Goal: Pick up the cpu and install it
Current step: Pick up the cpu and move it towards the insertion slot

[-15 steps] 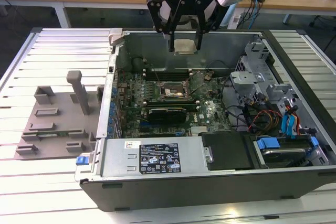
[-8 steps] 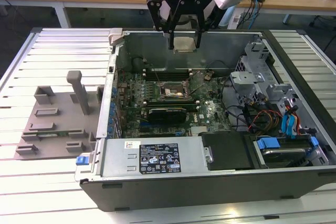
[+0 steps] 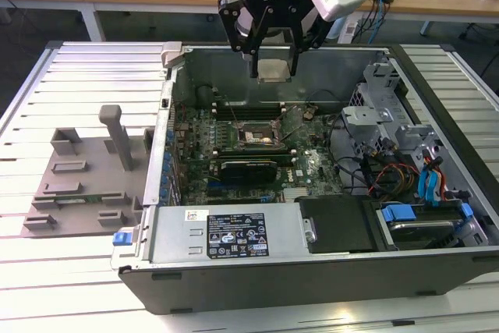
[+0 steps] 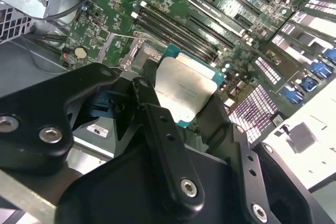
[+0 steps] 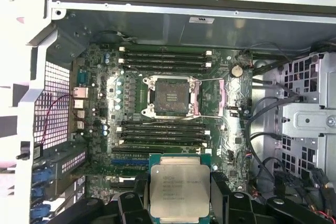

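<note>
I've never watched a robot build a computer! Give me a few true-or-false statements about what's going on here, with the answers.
1. The gripper grips the cpu between its fingers. True.
2. The cpu sits in the socket. False: the socket is empty, and the cpu hangs in the air above the motherboard.
3. The computer case is open, with the motherboard exposed. True.
4. The blue cables lie at the exterior view's left. False: they are inside the case at the exterior view's right.
</note>
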Controlling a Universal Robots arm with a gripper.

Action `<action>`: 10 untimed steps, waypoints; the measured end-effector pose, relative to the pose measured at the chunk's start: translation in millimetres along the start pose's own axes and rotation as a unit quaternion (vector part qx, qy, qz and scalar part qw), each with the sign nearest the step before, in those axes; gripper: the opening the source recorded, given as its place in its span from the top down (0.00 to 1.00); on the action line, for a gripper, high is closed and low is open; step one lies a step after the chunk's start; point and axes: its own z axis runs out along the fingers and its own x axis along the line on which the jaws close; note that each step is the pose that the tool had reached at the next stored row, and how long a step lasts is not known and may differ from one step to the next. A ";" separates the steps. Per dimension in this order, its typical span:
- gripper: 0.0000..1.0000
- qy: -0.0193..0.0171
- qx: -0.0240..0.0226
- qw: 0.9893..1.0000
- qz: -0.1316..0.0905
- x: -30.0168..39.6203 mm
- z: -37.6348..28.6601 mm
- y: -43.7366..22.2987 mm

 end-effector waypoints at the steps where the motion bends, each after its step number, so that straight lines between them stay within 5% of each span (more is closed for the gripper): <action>1: 0.45 0.000 0.000 1.000 0.000 0.0 0.6 0.6; 10: 0.45 0.000 0.000 1.000 0.000 -1.7 6.3 21.5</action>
